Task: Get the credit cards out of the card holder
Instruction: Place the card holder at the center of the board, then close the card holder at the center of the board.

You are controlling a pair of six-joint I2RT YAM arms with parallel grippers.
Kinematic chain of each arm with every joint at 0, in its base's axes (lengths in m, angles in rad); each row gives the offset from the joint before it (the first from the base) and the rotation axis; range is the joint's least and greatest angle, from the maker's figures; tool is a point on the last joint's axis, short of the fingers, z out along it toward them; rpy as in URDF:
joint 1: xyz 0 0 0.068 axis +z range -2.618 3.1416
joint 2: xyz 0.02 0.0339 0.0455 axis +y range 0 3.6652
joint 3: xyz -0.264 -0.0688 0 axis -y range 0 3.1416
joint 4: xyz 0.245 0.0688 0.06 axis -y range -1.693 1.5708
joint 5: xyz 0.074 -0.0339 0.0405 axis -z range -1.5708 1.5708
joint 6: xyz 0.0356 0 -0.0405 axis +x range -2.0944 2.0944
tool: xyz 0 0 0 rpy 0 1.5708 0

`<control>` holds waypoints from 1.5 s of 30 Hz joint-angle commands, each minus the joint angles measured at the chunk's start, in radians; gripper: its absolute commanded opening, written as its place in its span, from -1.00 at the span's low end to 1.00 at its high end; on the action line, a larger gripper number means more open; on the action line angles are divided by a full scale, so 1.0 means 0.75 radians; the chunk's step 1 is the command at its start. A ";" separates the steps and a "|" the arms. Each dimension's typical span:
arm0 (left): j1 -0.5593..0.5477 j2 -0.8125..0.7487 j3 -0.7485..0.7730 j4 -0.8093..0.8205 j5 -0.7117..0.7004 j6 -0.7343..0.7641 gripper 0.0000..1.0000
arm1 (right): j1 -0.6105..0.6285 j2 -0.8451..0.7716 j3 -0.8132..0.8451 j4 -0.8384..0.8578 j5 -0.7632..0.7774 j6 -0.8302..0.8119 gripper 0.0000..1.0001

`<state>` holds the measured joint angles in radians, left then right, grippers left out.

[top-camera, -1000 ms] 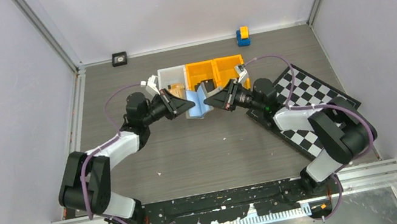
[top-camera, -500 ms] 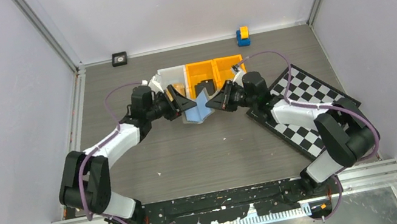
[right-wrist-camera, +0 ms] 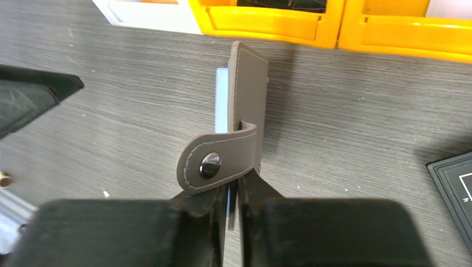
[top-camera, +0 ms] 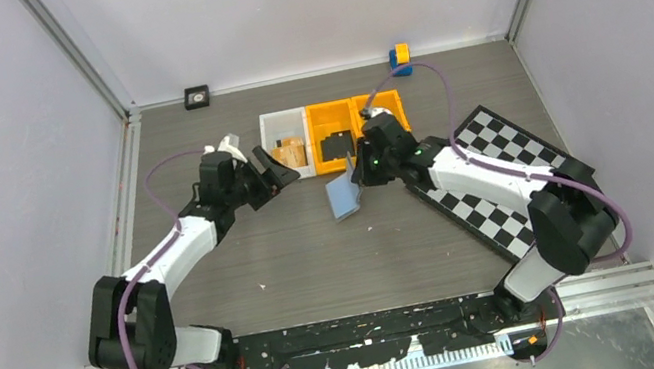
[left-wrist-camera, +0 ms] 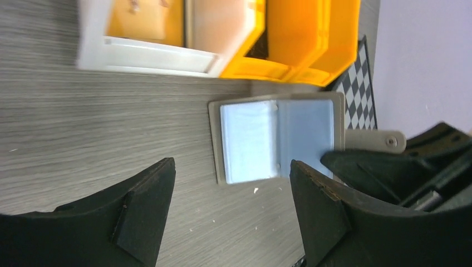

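Observation:
The card holder (top-camera: 343, 198) is a grey bi-fold wallet with pale blue pockets, and it is held spread open above the table in front of the bins. My right gripper (top-camera: 359, 175) is shut on its right edge, just under the snap strap (right-wrist-camera: 216, 164). The left wrist view shows both inner pockets (left-wrist-camera: 275, 139) with no card in them. My left gripper (top-camera: 278, 169) hangs open to the left of the holder, with nothing between its jaws. A black credit card (top-camera: 335, 148) lies in the middle orange bin. An orange one (top-camera: 290, 153) lies in the white bin.
A white bin (top-camera: 268, 126) and two orange bins (top-camera: 383, 98) stand in a row behind the holder. A checkerboard mat (top-camera: 504, 176) lies under the right arm. A blue and yellow block (top-camera: 399, 59) and a small black square (top-camera: 197, 97) sit by the back wall.
My left gripper has opened, let go of the card holder and drawn back to the left. The holder, now held only by the right gripper, has shifted slightly nearer.

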<state>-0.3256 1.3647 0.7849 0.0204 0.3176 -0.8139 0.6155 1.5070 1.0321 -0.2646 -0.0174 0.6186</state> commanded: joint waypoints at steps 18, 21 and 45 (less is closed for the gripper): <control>0.082 0.005 -0.056 0.120 0.025 -0.061 0.43 | 0.289 0.406 0.273 -0.102 0.056 -0.325 0.39; 0.082 -0.011 -0.056 0.113 0.025 -0.057 0.43 | 0.295 0.357 0.255 -0.108 0.107 -0.328 0.49; 0.086 -0.060 -0.057 0.088 0.020 -0.038 0.39 | 0.296 0.362 0.155 0.248 0.044 -0.372 0.45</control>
<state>-0.2680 1.3556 0.7380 0.0692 0.3321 -0.8562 0.8314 1.7206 1.0962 -0.1299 0.0437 0.3603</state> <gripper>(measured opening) 0.702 0.726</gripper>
